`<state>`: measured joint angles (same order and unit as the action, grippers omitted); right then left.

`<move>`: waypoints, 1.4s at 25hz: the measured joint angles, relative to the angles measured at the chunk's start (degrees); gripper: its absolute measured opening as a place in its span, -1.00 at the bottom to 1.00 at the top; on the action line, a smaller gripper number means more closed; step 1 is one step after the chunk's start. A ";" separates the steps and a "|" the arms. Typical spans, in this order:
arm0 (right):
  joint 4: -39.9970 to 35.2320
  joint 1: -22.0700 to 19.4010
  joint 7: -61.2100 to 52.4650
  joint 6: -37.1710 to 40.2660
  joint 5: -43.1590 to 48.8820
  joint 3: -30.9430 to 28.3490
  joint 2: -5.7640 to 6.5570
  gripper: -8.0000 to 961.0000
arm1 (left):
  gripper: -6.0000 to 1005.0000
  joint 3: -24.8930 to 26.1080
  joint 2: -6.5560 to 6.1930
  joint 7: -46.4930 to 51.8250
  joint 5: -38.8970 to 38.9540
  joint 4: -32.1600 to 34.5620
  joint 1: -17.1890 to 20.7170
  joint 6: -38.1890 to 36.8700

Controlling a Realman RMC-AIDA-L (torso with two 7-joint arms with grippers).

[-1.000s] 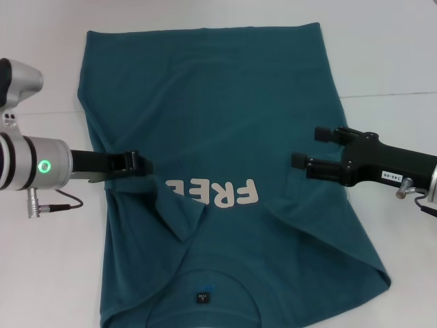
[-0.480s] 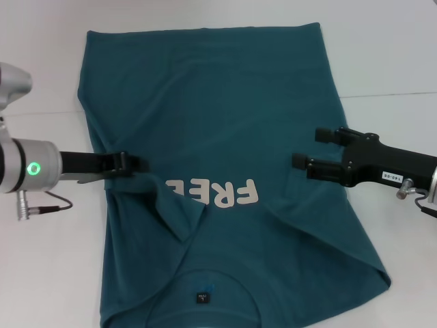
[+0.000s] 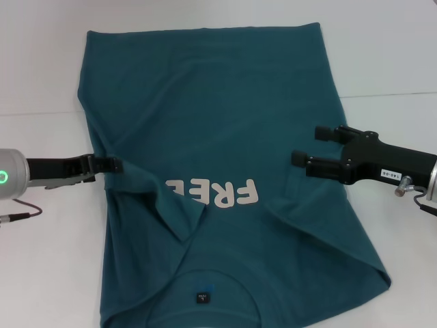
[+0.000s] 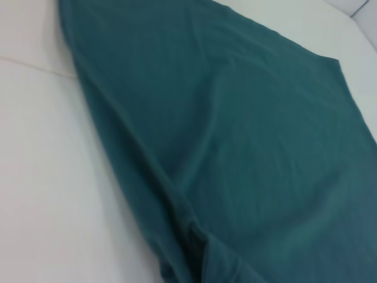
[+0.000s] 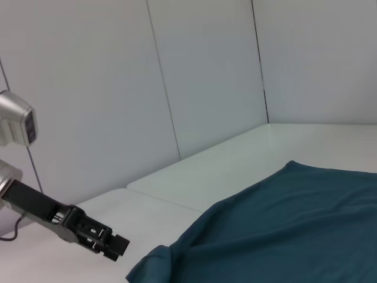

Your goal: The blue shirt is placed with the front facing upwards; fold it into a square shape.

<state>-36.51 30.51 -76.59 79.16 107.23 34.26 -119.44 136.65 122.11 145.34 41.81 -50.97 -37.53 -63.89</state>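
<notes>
One blue shirt; left end effector state unclear at its edge, right end effector open above it

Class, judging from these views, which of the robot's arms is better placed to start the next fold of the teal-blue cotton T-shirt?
Probably the left. The right claw hovers open over the teal-blue cotton T-shirt, near its right edge, while the left claw sits at the shirt's left edge.

The head camera looks down from above at the big teal-blue cotton shirt on the white worktop; the left wrist camera sits close over the shirt's edge; the right wrist camera looks low across the shirt, showing the left gripper too.
</notes>
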 joint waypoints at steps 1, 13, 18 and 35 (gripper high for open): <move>0.02 0.02 -0.01 -0.04 0.00 0.04 -0.01 0.93 | 0.33 0.00 0.00 0.00 0.00 0.00 0.00 0.00; 0.05 -0.24 -0.19 -0.07 0.00 -0.16 0.00 0.93 | 0.37 -0.51 -0.28 -0.60 -0.47 4.22 -0.84 3.28; 0.04 -0.23 -0.26 -0.07 0.00 -0.17 0.00 0.93 | 0.35 -0.72 -0.32 -1.26 -0.55 5.55 -0.84 5.15; 0.04 -0.19 -0.49 -0.06 0.00 -0.14 0.00 0.93 | 0.20 -3.51 -0.91 -1.38 -0.52 9.32 -2.22 8.71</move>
<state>-36.47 30.33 -77.08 79.10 107.23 34.13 -119.44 133.14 121.20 143.96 41.29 -41.65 -39.75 -55.19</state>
